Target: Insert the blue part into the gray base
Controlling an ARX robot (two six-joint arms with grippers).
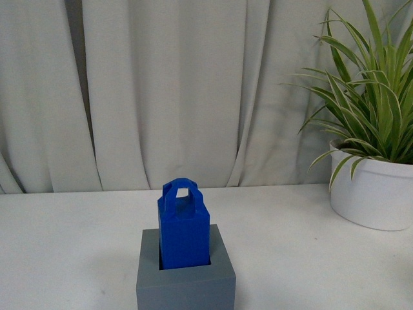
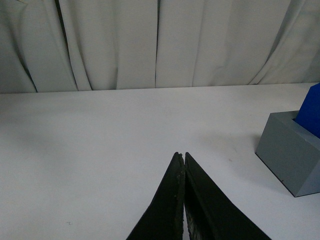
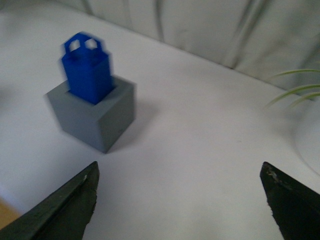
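Honestly, the blue part (image 1: pixel 184 226) already stood upright in the gray base (image 1: pixel 186 279), off around 10 o'clock from the wide-open right gripper (image 3: pixel 180 200), while the left gripper (image 2: pixel 184 159) sat pinched closed on nothing.

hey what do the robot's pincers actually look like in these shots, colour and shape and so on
Only the fingers show, in the wrist views. The left pincer has two flat, matte black fingers that taper to narrow, slightly rough-edged tips. The right pincer has the same dark, wedge-shaped fingers, with faint pale scuffing along the edges. No cables, markings or arm links are visible, and the front view shows neither arm.
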